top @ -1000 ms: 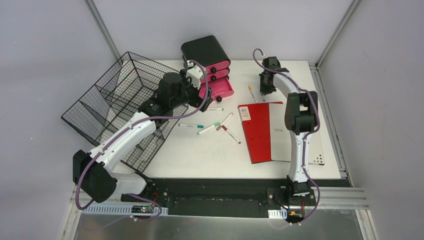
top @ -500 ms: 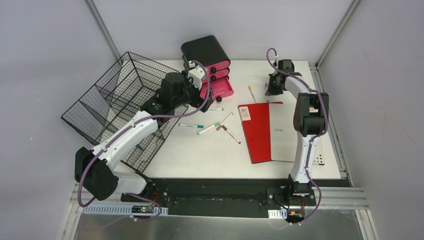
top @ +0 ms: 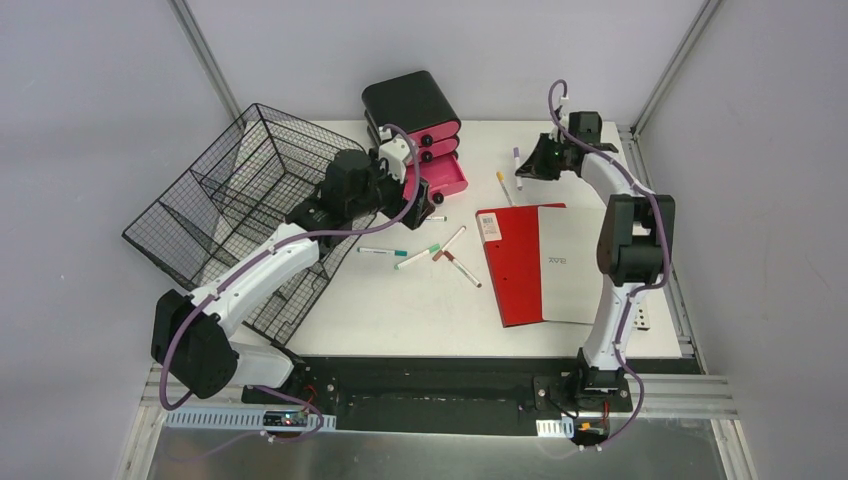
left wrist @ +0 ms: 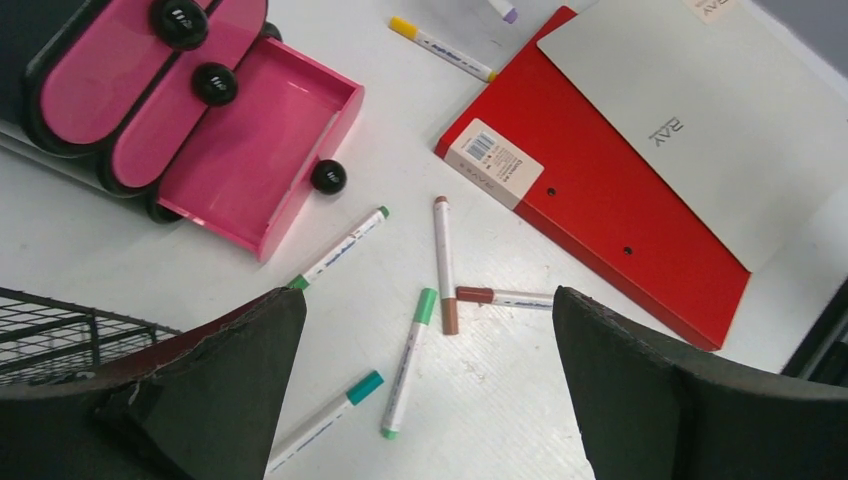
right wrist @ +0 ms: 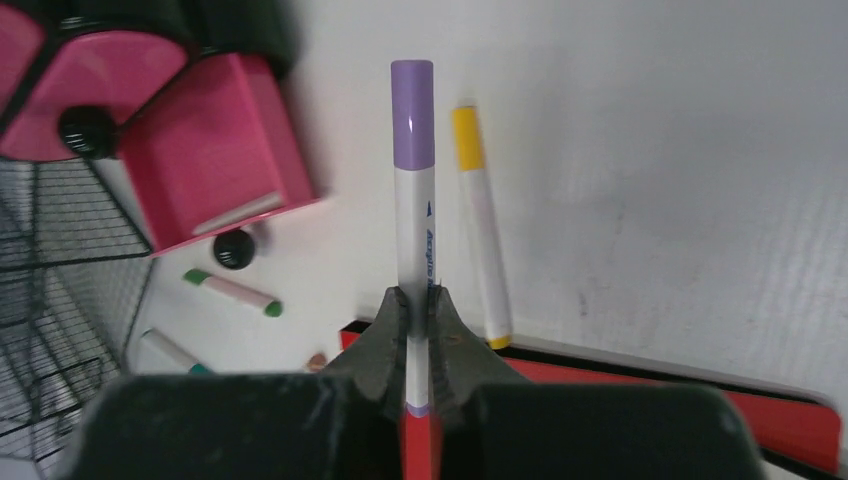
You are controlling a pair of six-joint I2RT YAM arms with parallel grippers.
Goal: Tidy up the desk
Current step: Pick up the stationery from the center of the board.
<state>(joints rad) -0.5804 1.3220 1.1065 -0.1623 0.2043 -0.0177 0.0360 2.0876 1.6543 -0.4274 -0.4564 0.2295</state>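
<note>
Right gripper [right wrist: 415, 300] clamped on purple marker [right wrist: 413, 190], held above desk [right wrist: 650, 150]; marker's long axis crosswise to fingers. Pink drawer [right wrist: 215, 165], pulled open, lies ahead-left, nearer left gripper [left wrist: 428, 300], whose jaws are spread, nothing held.

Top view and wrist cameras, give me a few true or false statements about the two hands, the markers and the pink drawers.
1. The right hand grips a purple-capped marker. True.
2. The left hand is shut on a marker. False: it is open, holding nothing.
3. The lowest pink drawer is pulled open. True.
4. The yellow-capped marker lies in that drawer. False: it lies on the desk, near the red binder.
</note>
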